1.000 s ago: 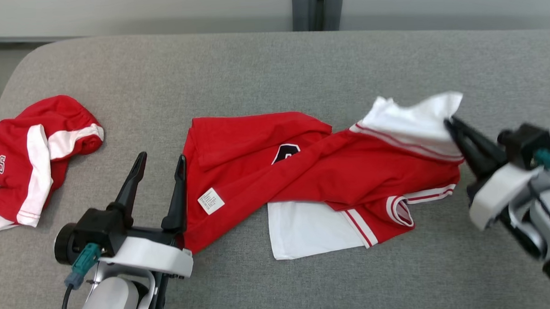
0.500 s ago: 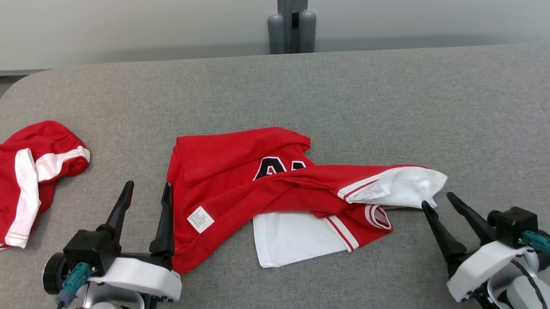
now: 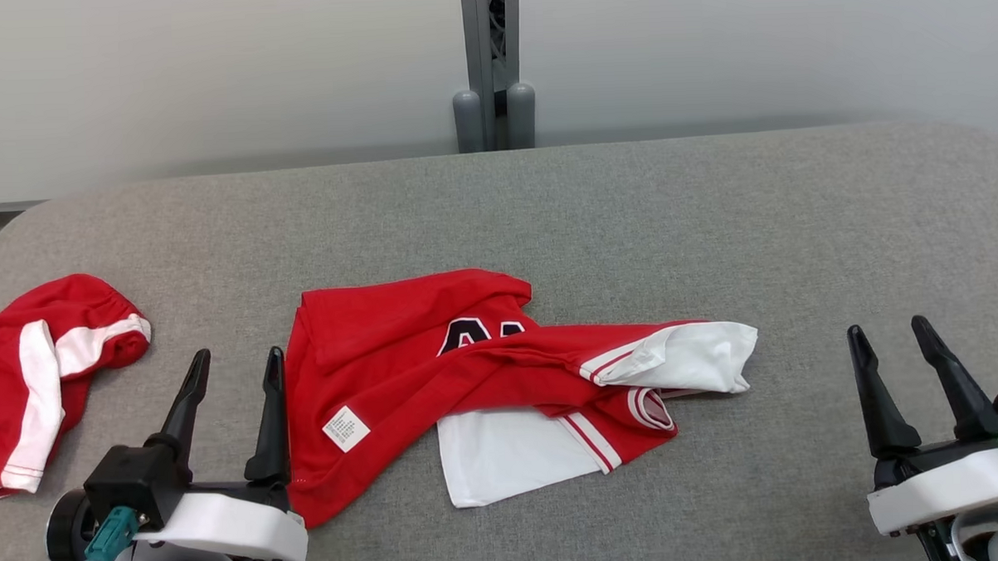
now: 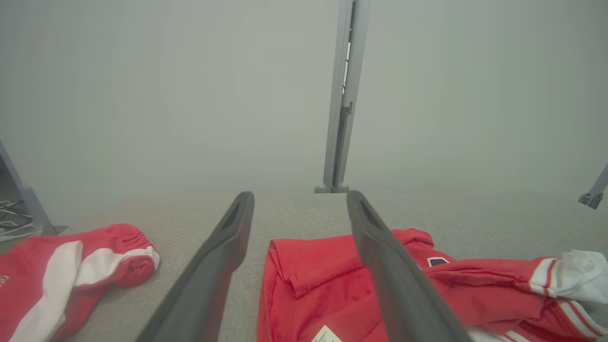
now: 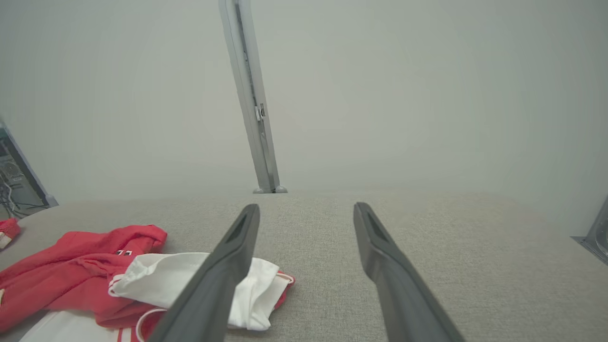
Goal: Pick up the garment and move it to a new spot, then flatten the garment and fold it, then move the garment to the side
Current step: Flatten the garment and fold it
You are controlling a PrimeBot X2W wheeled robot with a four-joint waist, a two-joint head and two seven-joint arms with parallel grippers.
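Fingers on both grippers stand wide apart and hold nothing. The left gripper [image 3: 238,353] sits at the lower left of the head view, pointing away from the robot, with its inner finger just beside the left edge of the red jersey [image 3: 402,359]; whether it touches the cloth cannot be told. The right gripper [image 3: 886,325] is moving at the lower right over bare grey table [image 3: 712,215], well apart from the jersey. The jersey lies crumpled near the middle of the table, slightly left of centre, red body bunched and folded over itself with part of a black-and-white number showing. One white sleeve [image 3: 693,361] with red-striped trim points toward the right gripper, and a flat white panel [image 3: 497,455] pokes out at the near edge. A small white care label [image 3: 346,428] shows on the red cloth near the left gripper. A second red-and-white garment [image 3: 37,371] lies bunched at the table's far left. A grey post [image 3: 491,65] rises behind the table against the pale wall.
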